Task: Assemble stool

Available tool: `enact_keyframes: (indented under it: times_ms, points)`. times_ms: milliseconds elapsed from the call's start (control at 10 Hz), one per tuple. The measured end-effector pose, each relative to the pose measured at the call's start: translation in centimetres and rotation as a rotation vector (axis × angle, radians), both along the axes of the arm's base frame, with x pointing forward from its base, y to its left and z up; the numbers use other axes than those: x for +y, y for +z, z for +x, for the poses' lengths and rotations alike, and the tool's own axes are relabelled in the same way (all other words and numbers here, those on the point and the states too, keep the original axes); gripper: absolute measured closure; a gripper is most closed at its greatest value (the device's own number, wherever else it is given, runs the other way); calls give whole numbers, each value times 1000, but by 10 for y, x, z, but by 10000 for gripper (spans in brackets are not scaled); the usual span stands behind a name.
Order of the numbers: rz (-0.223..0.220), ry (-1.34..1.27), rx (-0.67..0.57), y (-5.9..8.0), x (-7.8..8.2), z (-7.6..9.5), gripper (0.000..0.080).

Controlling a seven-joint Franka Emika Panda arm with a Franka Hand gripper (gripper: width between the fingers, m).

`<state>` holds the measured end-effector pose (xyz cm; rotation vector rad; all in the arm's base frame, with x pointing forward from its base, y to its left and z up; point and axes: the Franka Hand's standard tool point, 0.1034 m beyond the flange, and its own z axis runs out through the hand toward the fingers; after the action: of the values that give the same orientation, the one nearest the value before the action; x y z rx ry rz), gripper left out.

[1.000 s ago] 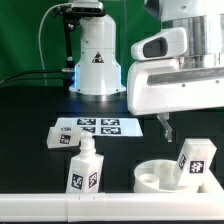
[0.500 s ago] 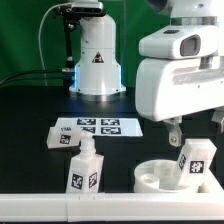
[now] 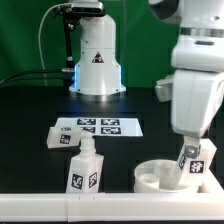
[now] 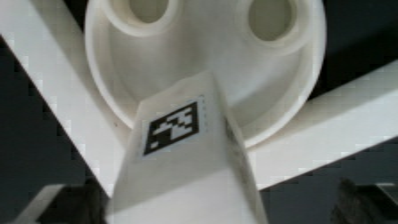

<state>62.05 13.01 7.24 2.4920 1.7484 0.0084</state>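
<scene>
2 legs stand upright in the exterior view: a free leg (image 3: pixel 83 170) at 7 o'clock on the bench (image 3: pixel 30 110), and a socketed leg (image 3: pixel 197 163) in the seat (image 3: pixel 150 178) at 4 o'clock. From 12 o'clock the claw (image 3: pixel 188 150) straddles the socketed leg, jaws parted (nothing pinched). Likely light, stiff, slick plastic: pinch its flat sides squarely.

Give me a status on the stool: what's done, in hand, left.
Done: one leg stands in the seat; I cannot tell whether it is fully seated. In hand: the gripper straddles that leg, jaws seemingly open. Left: two empty sockets show in the wrist view, and an upright leg and a lying part wait loose, apart from the seat.
</scene>
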Motion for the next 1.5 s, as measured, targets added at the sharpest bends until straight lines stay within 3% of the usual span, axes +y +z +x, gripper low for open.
enact_keyframes:
  times_ms: [400, 500, 600, 700, 800, 1000, 1400, 1500]
  points:
    - [-40, 240, 38, -4, -12, 7, 151]
    - [-39, 211, 36, -4, -13, 7, 280]
    - [-38, 188, 34, -4, -13, 7, 280]
    - [-38, 187, 34, -4, -14, 7, 414]
    - [-38, 182, 34, -4, -14, 7, 465]
    - [-26, 1, 17, -4, -17, 9, 465]
    - [4, -283, 46, 5, -43, 29, 465]
    - [2, -366, 44, 3, -43, 26, 465]
